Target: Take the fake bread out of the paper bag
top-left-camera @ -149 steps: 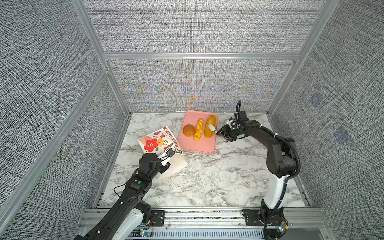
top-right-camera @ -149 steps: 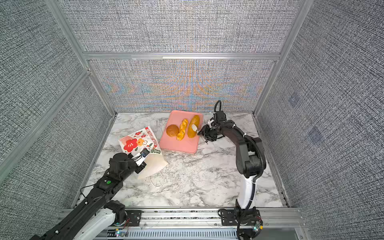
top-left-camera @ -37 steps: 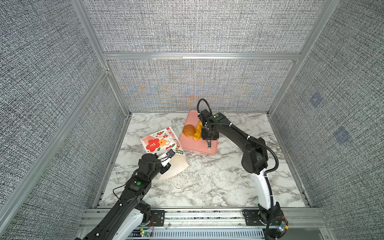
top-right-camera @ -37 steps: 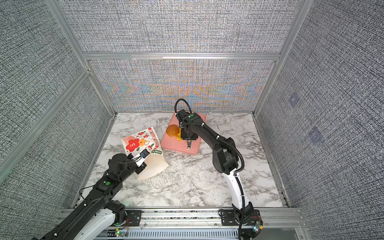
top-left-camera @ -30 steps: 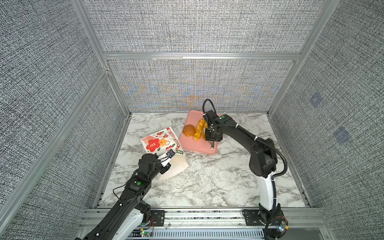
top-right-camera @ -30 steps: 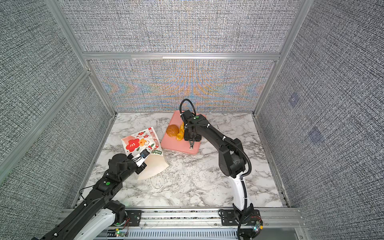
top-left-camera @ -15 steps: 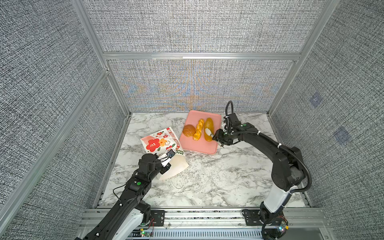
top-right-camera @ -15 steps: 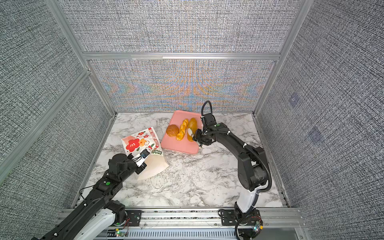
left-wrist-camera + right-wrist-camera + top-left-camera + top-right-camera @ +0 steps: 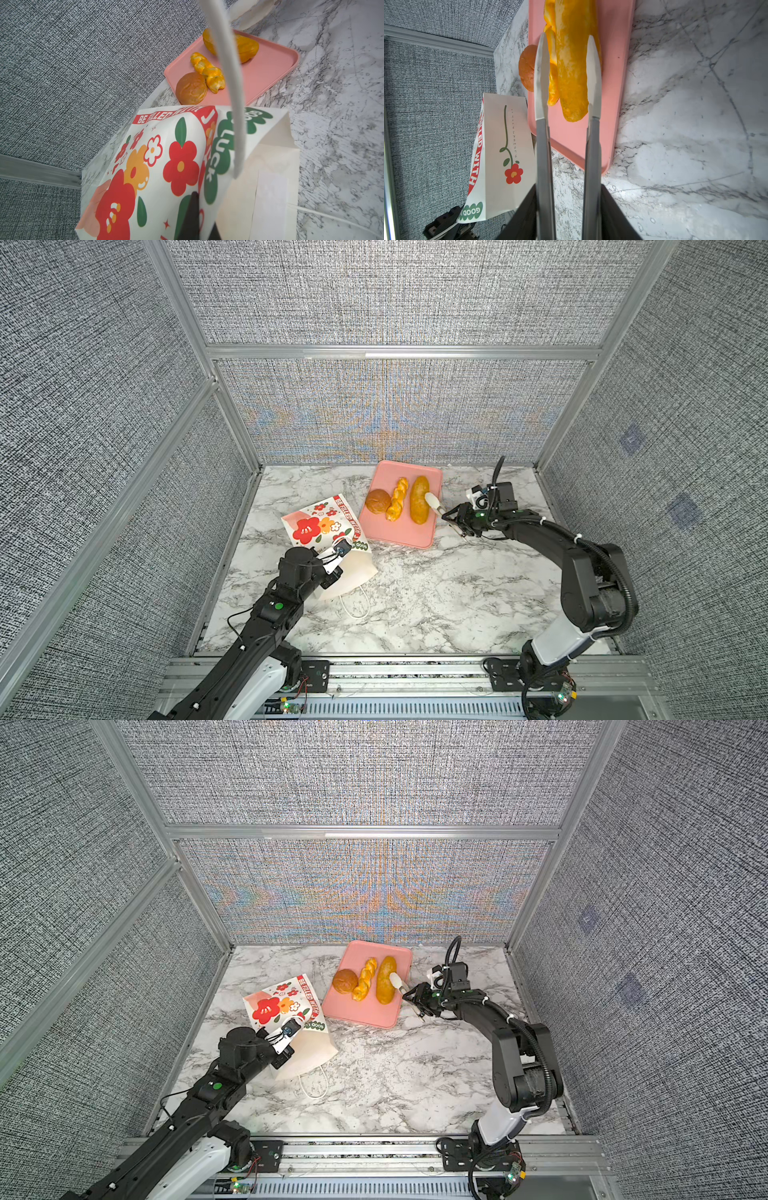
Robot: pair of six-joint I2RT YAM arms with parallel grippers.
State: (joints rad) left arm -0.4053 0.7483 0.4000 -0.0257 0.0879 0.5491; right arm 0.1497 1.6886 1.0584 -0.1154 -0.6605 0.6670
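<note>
Your right gripper [image 9: 567, 41] holds a pair of tongs. In both top views the long loaf [image 9: 417, 512] lies on the tray [image 9: 399, 537] at its three o'clock. Your left gripper [image 9: 215, 185] pinches the paper bag [image 9: 316, 526] at the tray's seven o'clock.

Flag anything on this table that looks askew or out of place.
The paper bag is tipped over rather than upright, its open end pinched in the left claw, and one cord handle trails loose on the marble. The three breads lie tidily side by side on the pink tray.
</note>
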